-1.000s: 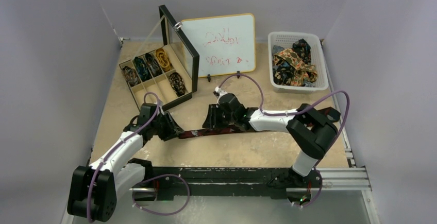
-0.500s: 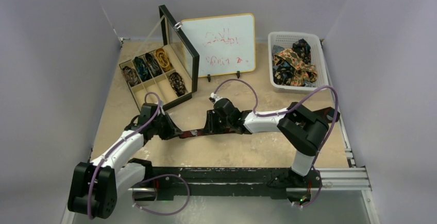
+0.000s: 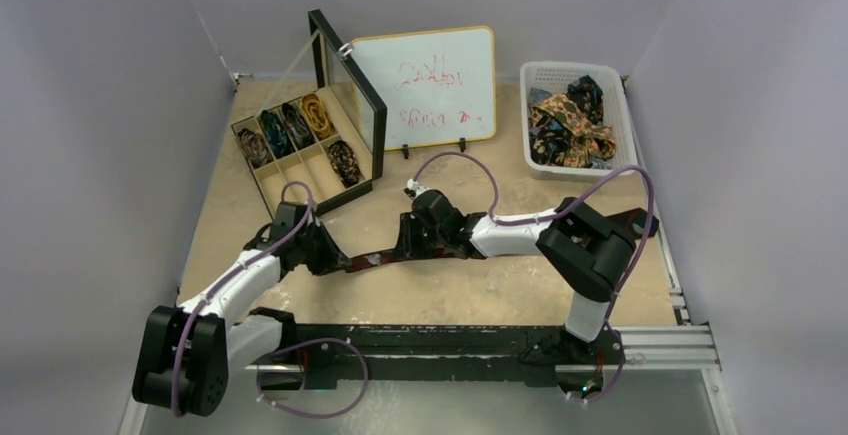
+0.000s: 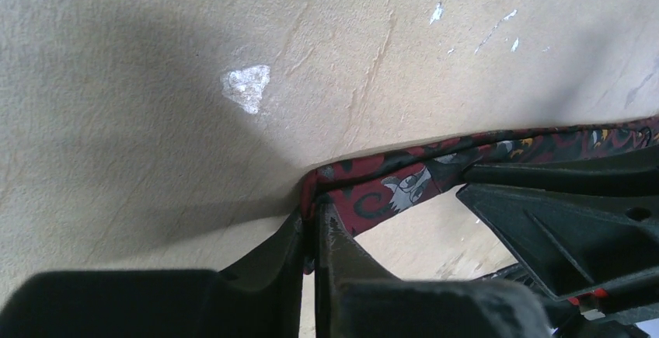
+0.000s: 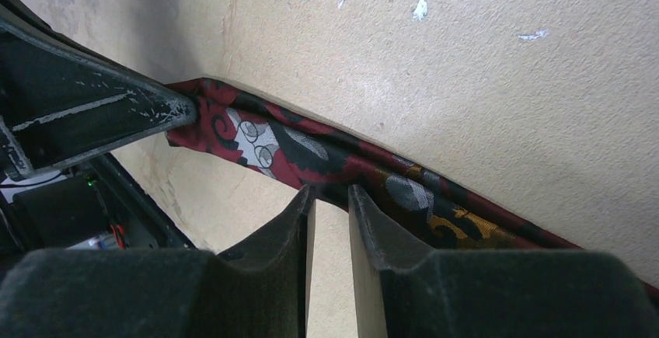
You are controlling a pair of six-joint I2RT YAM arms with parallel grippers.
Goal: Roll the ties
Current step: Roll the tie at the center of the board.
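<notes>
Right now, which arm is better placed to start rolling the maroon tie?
Left, probably. The left gripper pinches the maroon tie at its end, where a roll would begin; the right gripper holds it farther along.

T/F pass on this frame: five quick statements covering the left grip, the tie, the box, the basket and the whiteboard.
1. The left gripper is shut on the end of the maroon tie. True.
2. The white basket is empty. False: it holds loose ties.
3. The wooden box has its lid standing open. True.
4. The maroon tie is rolled into a coil. False: it runs as a strip from the left gripper past the right gripper.
5. The whiteboard is blank. False: it has red writing.
</notes>
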